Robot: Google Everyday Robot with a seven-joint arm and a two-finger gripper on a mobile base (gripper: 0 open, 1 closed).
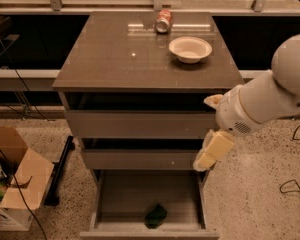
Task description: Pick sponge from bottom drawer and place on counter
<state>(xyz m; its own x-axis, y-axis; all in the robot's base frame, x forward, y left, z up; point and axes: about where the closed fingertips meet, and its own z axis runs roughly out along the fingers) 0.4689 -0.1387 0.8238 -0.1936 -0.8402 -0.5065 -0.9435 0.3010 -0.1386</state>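
Three grey drawers stack under the brown surface (115, 59) of the cabinet I am looking down on. The bottom drawer (135, 191) is pulled well out toward me, its pale floor showing. The sponge (155, 216), a small dark green block, lies on that floor near the drawer's front wall, a little right of the middle, with nothing touching it. The top drawer (140, 124) and the middle drawer (140, 159) above it each show a flat grey front with a dark gap over it.

On the surface, a white bowl (190, 49) stands upright toward the back right. A red can (163, 21) lies on its side just behind it, near the back edge. The two are close but apart.

My arm (270, 99) reaches in from the right, a thick white limb. The pincer (213, 149) hangs at the cabinet's right front corner, level with the middle drawer, above the open bottom drawer and well apart from the sponge. It holds nothing that I can see, and I cannot tell whether it is open or closed.

An open cardboard box (10, 184) sits on the speckled floor (250, 204) to the left of the cabinet.
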